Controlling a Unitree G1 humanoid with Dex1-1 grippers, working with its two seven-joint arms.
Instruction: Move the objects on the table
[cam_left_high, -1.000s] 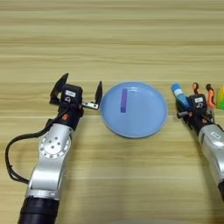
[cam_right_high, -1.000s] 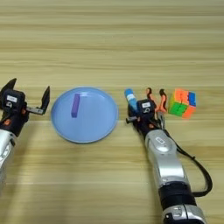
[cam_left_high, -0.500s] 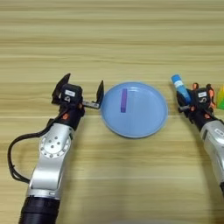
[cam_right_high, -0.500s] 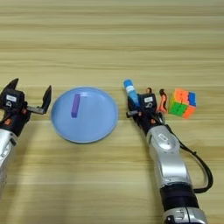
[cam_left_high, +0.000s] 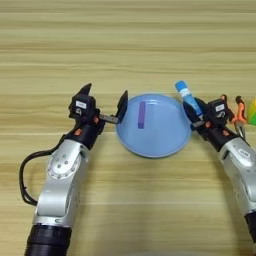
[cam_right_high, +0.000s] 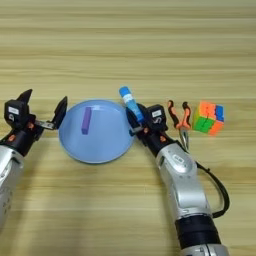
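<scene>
- Two arms reach onto the wooden table (cam_left_high: 128, 45) from the near edge, one on each side of a round light-blue plate (cam_left_high: 159, 142); the plate lies flat near the middle of the table
- One thin purple bar (cam_left_high: 141, 114) lies inside the plate, on its left half, running roughly front to back; neither gripper touches it
- The left gripper (cam_left_high: 104, 104) sits just left of the plate with its two black fingers spread wide; the right-hand finger stands at the plate's left rim, the other finger points up and away over bare wood; nothing is between them
- The right gripper (cam_right_high: 134, 118) is at the plate's right rim and pinches a blue tube with a blue cap (cam_right_high: 129, 101); the tube is tilted, its cap end pointing up and to the left, beyond the far right part of the rim; its lower end is hidden in the fingers
- The tube's cap end is lifted off the table
- A pair of pliers with orange handles (cam_right_high: 179, 117) lies on the table just right of the right gripper; a multicoloured puzzle cube (cam_right_high: 208, 117) sits just beyond the pliers, further right, apart from the gripper
</scene>
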